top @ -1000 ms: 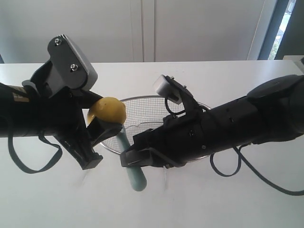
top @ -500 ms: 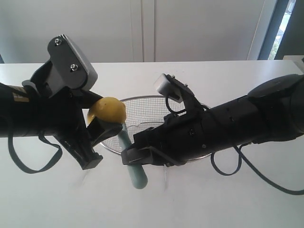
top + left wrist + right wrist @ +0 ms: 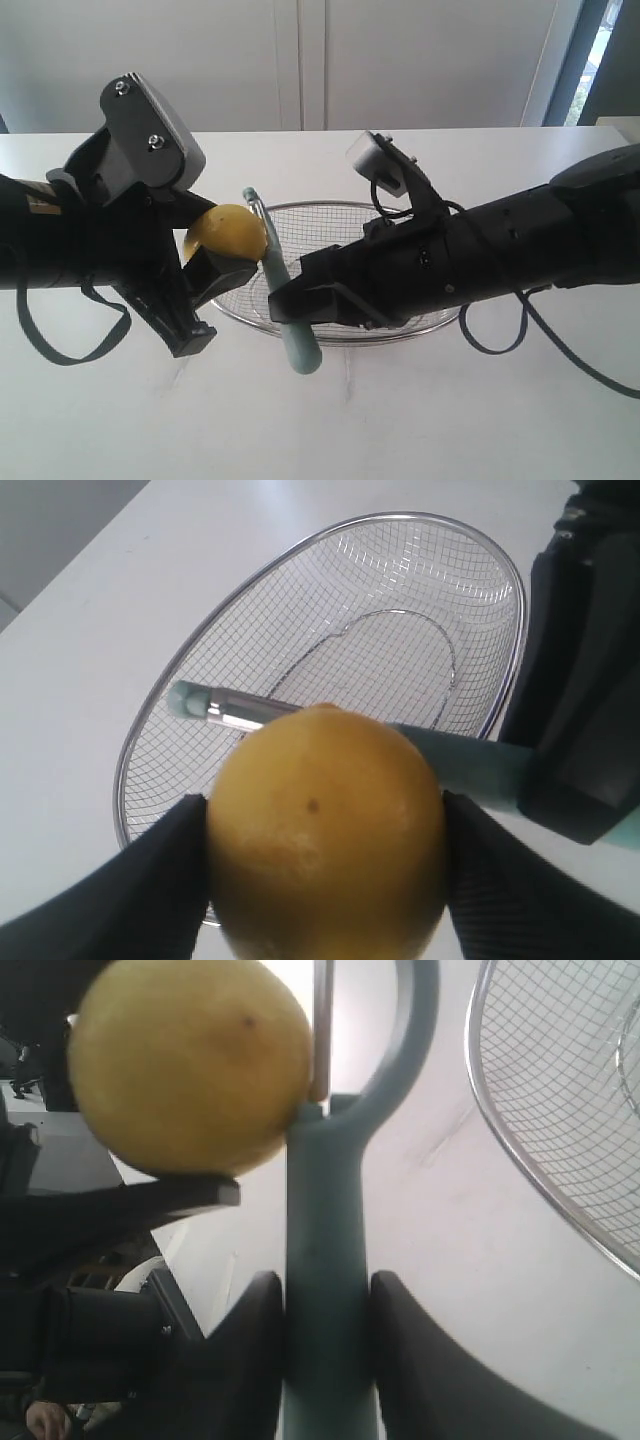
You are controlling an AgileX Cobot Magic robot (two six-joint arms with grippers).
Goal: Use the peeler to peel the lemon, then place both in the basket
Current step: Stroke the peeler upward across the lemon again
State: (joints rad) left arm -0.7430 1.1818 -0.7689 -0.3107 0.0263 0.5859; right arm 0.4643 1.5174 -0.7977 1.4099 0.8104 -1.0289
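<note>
The yellow lemon (image 3: 228, 230) is held above the table by my left gripper (image 3: 205, 262), which is shut on it; its dark fingers (image 3: 150, 880) press both sides of the lemon (image 3: 325, 830). My right gripper (image 3: 300, 300) is shut on the teal peeler (image 3: 285, 300) by its handle (image 3: 325, 1290). The peeler's head and metal blade (image 3: 322, 1030) stick up past the lemon (image 3: 190, 1065), clear of it. The wire mesh basket (image 3: 400, 215) sits on the table behind both, under the right arm.
A white table (image 3: 450, 420) carries everything. The two dark arms crowd the middle, the left arm (image 3: 80, 240) and the right arm (image 3: 500, 250) meeting over the basket rim (image 3: 300, 550). A white wall stands behind.
My right gripper has lifted and moved right, swinging the peeler so its head now rises past the lemon's right side. The left arm and lemon have stayed still.
</note>
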